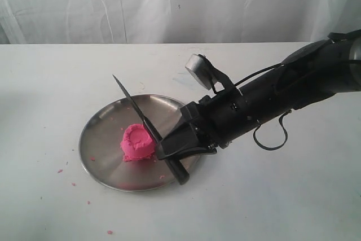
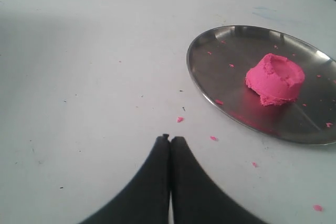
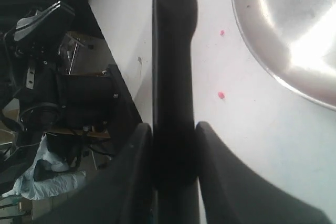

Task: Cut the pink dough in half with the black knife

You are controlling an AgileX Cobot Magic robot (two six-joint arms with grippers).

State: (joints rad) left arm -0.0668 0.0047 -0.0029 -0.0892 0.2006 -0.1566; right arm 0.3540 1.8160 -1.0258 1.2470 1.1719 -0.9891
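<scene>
The pink dough (image 1: 137, 142) is one whole lump with a dented top, lying on a round steel plate (image 1: 104, 131). My right gripper (image 1: 172, 152) is shut on the black knife (image 1: 134, 106) by its handle. The blade slants up and away to the far left and passes over the dough's right side. The right wrist view shows the knife handle (image 3: 174, 51) clamped between both fingers of the right gripper (image 3: 173, 125), beside the plate rim (image 3: 262, 51). In the left wrist view my left gripper (image 2: 170, 139) is shut and empty above the table, apart from the plate (image 2: 220, 59) and dough (image 2: 275, 80).
Tiny pink crumbs (image 1: 110, 232) are scattered on the white table around the plate and on it. A white curtain (image 1: 169, 4) hangs behind the table. In the right wrist view the table edge (image 3: 123, 85) shows, with dark equipment (image 3: 47, 77) beyond it.
</scene>
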